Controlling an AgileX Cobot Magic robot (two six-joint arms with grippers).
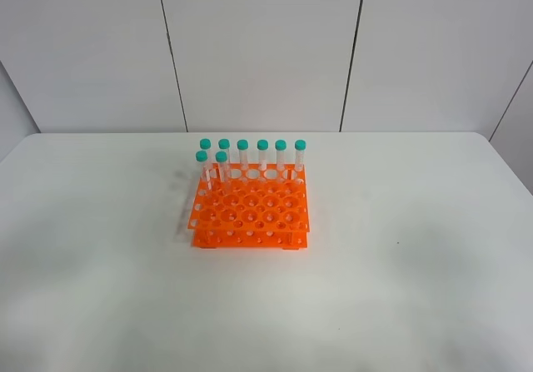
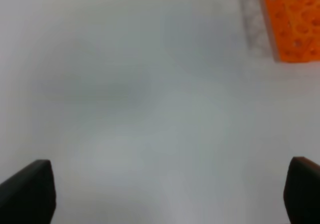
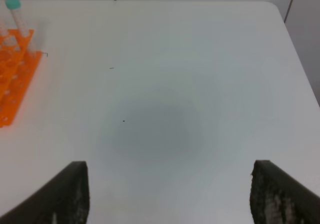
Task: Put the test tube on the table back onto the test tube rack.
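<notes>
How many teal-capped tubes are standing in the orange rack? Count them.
8. Six fill the test tube rack's back row; two stand just ahead at its left end. None seen lying on the table.

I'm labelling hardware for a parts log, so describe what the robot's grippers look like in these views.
Only fingertips show. The left gripper has two plain black, blocky fingers, blurred by closeness. The right gripper has two dark, wedge-shaped fingers with a mottled, scuffed-looking surface. No cables, markings or arm links are visible, and the high view shows no arms.

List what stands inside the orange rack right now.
Eight teal-capped test tubes stand upright in the test tube rack: six along the back row, two just ahead at left. Other holes look empty; tube tips are hidden.
</notes>
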